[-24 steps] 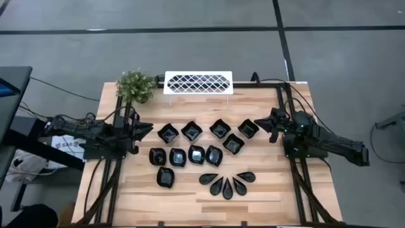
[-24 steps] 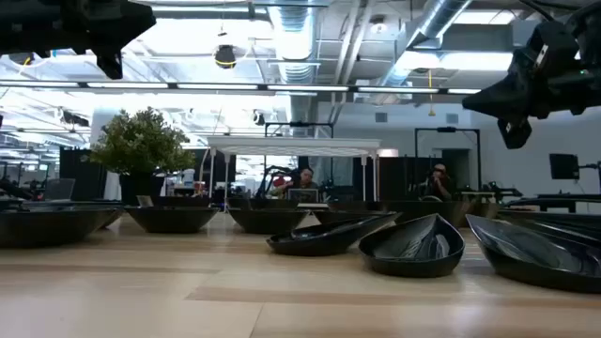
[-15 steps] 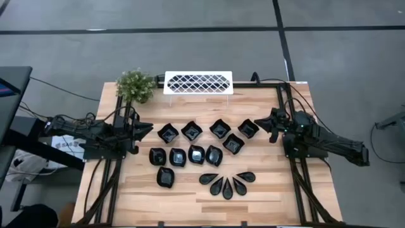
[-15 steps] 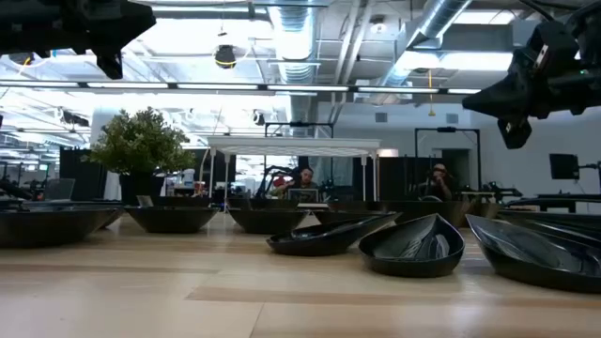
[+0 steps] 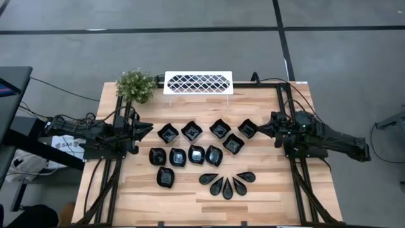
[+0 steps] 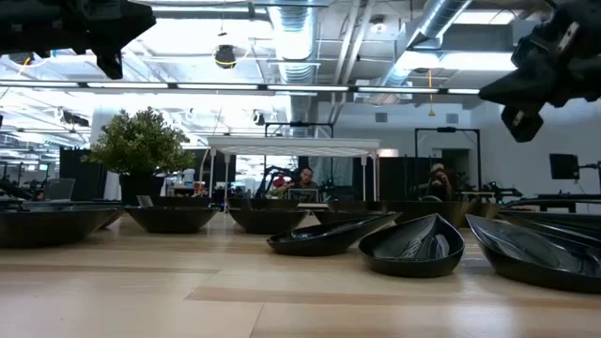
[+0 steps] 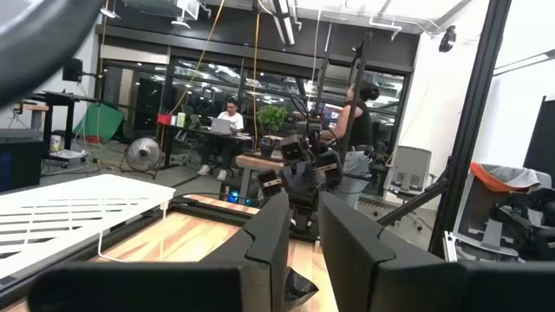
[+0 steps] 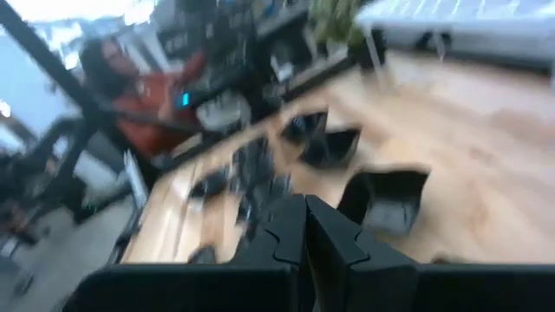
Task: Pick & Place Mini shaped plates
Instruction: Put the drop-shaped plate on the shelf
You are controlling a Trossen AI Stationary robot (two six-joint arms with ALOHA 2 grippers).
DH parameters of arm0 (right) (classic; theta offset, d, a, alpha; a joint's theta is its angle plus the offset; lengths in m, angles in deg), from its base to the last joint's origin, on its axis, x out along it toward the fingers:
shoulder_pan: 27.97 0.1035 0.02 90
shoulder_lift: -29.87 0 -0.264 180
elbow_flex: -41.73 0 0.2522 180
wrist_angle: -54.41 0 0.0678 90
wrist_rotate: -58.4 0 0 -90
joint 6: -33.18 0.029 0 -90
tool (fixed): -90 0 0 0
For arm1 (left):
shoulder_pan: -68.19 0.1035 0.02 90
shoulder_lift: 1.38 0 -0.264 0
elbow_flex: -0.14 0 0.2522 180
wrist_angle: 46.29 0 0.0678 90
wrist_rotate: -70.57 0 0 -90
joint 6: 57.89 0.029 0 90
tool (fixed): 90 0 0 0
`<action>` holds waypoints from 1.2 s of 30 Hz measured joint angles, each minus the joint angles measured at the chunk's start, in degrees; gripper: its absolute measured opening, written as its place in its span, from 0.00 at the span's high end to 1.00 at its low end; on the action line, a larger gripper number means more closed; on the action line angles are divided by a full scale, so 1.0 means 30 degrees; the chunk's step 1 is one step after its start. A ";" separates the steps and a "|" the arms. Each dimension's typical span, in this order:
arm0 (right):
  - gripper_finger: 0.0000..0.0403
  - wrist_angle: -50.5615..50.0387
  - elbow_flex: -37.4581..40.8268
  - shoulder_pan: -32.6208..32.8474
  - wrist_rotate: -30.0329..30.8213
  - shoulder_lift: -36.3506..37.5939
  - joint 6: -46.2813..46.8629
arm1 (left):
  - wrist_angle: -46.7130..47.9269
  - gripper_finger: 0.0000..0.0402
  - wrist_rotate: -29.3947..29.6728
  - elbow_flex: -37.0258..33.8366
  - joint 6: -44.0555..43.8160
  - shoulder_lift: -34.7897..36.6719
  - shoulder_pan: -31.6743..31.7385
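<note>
Fifteen or so small glossy black mini shaped plates (image 5: 197, 155) lie spread over the middle of the pale wooden slatted table (image 5: 266, 196), none of them lifted. Square wavy-rimmed ones form the far row, rounded ones sit in the middle row, and teardrop ones fan out nearest the front edge. At twelve o'clock from the cluster stand a white lattice-patterned rectangular rack (image 5: 198, 82) and, beside it toward ten o'clock, a small green bushy plant (image 5: 135, 86).

Of the two arms, the right gripper (image 5: 262, 129) is the one placed to act. Its fingers are pressed together and hold nothing. It hovers above the table just beside the rightmost square wavy-rimmed black plate (image 5: 247, 128), which lies at nine o'clock from its tip, directly along the line the arm points. That plate has no marked long axis, so the approach direction matters more than wrist rotation; my judgement is that the fingers must spread before descending onto its near rim.

The left gripper (image 5: 147, 129) waits at the left side, empty, its fingers parted only slightly in its wrist view. The nearest square plate (image 5: 168, 133) lies at three o'clock from it, a little farther off than the right arm's target.
</note>
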 joint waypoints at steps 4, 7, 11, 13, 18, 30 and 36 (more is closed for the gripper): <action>0.99 -0.2501 -0.1444 0.1270 0.0010 -0.1087 0.0269 | 0.0006 0.83 0.0000 0.0000 0.0000 -0.0006 0.0003; 0.99 -0.3960 -0.2255 0.2281 0.0015 -0.2339 0.0956 | 0.0006 0.83 0.0000 0.0000 0.0000 -0.0006 0.0002; 0.99 -0.4562 -0.3135 0.4025 0.0008 -0.4583 0.1703 | 0.0004 0.83 0.0000 -0.0003 0.0000 0.0000 0.0000; 0.99 -0.4570 -0.3540 0.5028 0.0015 -0.6027 0.2110 | 0.0007 0.83 -0.0004 0.0000 0.0000 -0.0003 0.0003; 0.99 -0.4625 -0.5014 0.7893 0.0022 -0.9930 0.2528 | 0.0007 0.83 0.0000 0.0000 0.0000 -0.0007 0.0003; 0.99 -0.4399 -0.8372 1.3041 0.2153 -1.9320 0.2521 | 0.0015 0.83 0.0000 0.0000 0.0000 -0.0007 -0.0005; 0.99 -0.4527 -0.9132 1.3629 0.2774 -2.2050 0.2408 | 0.0010 0.83 -0.0005 0.0000 0.0000 -0.0007 -0.0002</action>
